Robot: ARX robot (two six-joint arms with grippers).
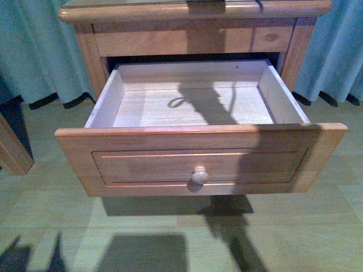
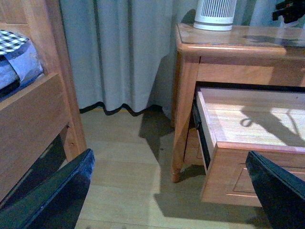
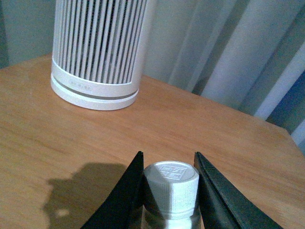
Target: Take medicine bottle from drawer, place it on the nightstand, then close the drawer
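In the right wrist view my right gripper (image 3: 169, 183) is shut on the medicine bottle (image 3: 171, 188), its black fingers pressing both sides of the white ribbed cap, above the nightstand (image 3: 57, 138) top. The drawer (image 1: 201, 156) stands pulled far out in the front view, its pale wood inside holding only shadows, round knob at the front. No arm shows in the front view. My left gripper (image 2: 176, 191) is open and empty, high over the floor in front of the nightstand (image 2: 224, 47) and the open drawer (image 2: 252, 124). A dark piece of the right arm shows above the top.
A white ribbed tower appliance (image 3: 97, 52) stands on the nightstand top, beyond the bottle; its base (image 2: 215, 14) also shows in the left wrist view. Grey-blue curtains (image 2: 119, 52) hang behind. A wooden bed frame (image 2: 33, 119) with checked bedding is across the floor gap.
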